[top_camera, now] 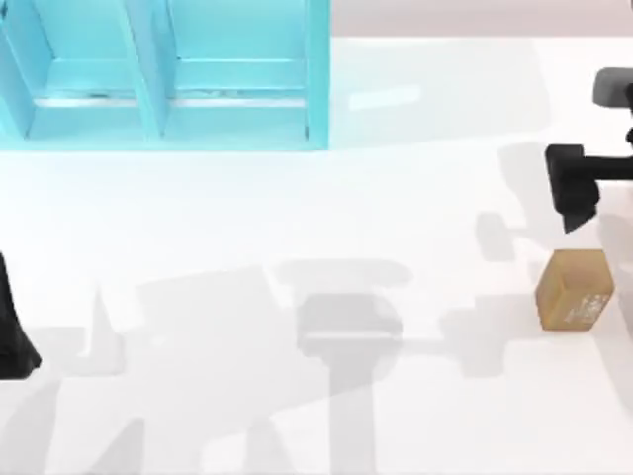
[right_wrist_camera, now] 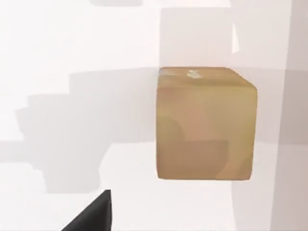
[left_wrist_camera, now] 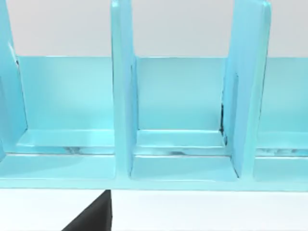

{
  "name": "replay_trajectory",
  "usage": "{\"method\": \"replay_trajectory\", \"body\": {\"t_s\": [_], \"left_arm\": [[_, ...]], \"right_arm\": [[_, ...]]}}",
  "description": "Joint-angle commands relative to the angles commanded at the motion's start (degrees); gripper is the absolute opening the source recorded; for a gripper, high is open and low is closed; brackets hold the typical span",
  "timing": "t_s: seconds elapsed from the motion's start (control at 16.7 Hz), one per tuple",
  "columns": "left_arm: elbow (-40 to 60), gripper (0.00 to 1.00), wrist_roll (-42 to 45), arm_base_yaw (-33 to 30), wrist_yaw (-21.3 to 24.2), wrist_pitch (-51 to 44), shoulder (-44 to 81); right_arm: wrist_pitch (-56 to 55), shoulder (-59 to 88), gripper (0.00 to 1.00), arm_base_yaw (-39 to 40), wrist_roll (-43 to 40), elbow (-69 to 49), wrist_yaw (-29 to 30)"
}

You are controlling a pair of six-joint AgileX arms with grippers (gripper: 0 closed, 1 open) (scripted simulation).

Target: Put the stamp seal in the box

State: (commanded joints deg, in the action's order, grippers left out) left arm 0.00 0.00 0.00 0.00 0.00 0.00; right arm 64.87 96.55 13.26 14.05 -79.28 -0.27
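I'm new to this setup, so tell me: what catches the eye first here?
The big light-blue box with open compartments fills the table's far left. The stamp seal, a tan block, sits alone on the white table near the right edge, with the right gripper hovering just beyond it.

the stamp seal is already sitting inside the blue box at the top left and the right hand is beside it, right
Not quite. The stamp seal is not in the blue box; the top view shows it resting on the white table near the right edge, far from the box. The right hand is indeed close beside it.
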Motion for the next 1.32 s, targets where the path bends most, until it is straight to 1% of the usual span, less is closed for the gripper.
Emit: {"method": "replay_trajectory", "body": {"t_s": [0.24,0.6,0.78,1.08,1.2,1.32], "left_arm": [[0.0,1.0,0.0,0.0,0.0,0.0,0.0],[0.0,1.0,0.0,0.0,0.0,0.0,0.0],[0.0,1.0,0.0,0.0,0.0,0.0,0.0],[0.0,1.0,0.0,0.0,0.0,0.0,0.0],[0.0,1.0,0.0,0.0,0.0,0.0,0.0],[0.0,1.0,0.0,0.0,0.0,0.0,0.0]], "right_arm": [[5.6,8.2,1.0,1.1,1.1,-6.4,0.0],[5.7,8.6,1.0,0.8,1.1,-6.5,0.0],[1.6,9.8,1.0,1.0,1.1,-3.2,0.0],[-12.5,13.7,1.0,1.3,1.4,6.1,0.0],[-15.2,14.6,1.0,1.4,1.5,8.3,0.0],[-15.7,14.8,1.0,1.4,1.5,8.8,0.0]]}}
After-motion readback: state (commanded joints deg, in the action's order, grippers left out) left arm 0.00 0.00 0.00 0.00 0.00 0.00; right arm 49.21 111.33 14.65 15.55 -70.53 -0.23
